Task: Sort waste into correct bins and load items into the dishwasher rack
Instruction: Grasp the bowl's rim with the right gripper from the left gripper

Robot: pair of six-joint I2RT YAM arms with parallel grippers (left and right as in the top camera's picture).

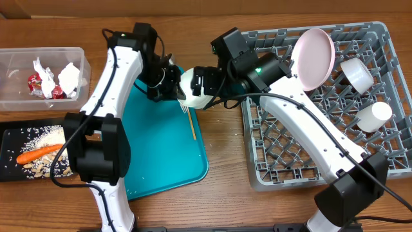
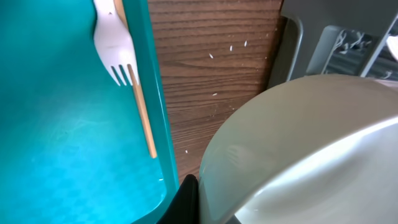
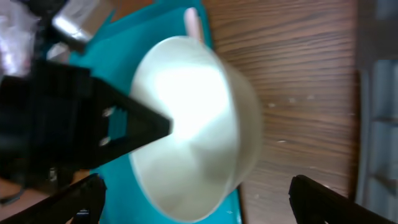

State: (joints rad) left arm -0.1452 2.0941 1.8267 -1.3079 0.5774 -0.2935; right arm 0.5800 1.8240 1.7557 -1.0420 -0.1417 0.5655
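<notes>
Closest in both wrist views is the white bowl [image 2: 298, 143], tipped on its side above the right edge of the teal tray [image 2: 62, 137]. A white fork [image 2: 112, 43] and a thin wooden stick [image 2: 143, 112] lie along that edge. Your left hand [image 1: 171, 89] pinches the bowl at its rim. Your right hand [image 1: 205, 82] is spread wide, with the bowl just beyond its fingertips. You can see the pink plate [image 1: 314, 58] standing on edge in the dishwasher rack [image 1: 309, 148], at its far edge.
</notes>
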